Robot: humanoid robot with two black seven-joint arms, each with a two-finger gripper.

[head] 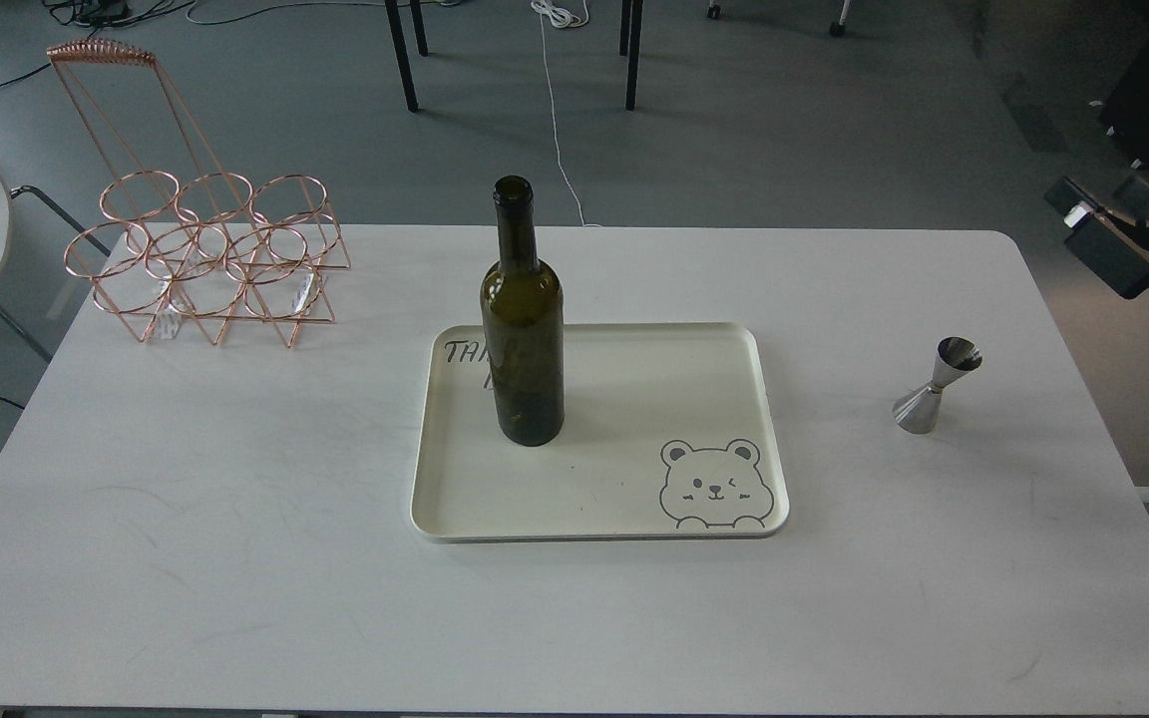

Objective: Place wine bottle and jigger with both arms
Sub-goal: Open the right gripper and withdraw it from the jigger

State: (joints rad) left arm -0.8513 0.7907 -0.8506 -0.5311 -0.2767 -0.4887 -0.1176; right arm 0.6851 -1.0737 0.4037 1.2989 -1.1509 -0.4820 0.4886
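Only the right gripper is in view, and it is open; the left is not in view, so I cannot tell its state. The bottle (523, 319), dark green and unlabelled, stands upright on the tray (724, 344), probably already placed. The jigger (937, 387), shiny steel, stands on the table (235, 558), well right of the tray.

White table (235, 519) is seen w/ cream tray (624, 499) at centre. Copper wire rack (205, 259) is set far left, jigger (937, 385) upright at right.
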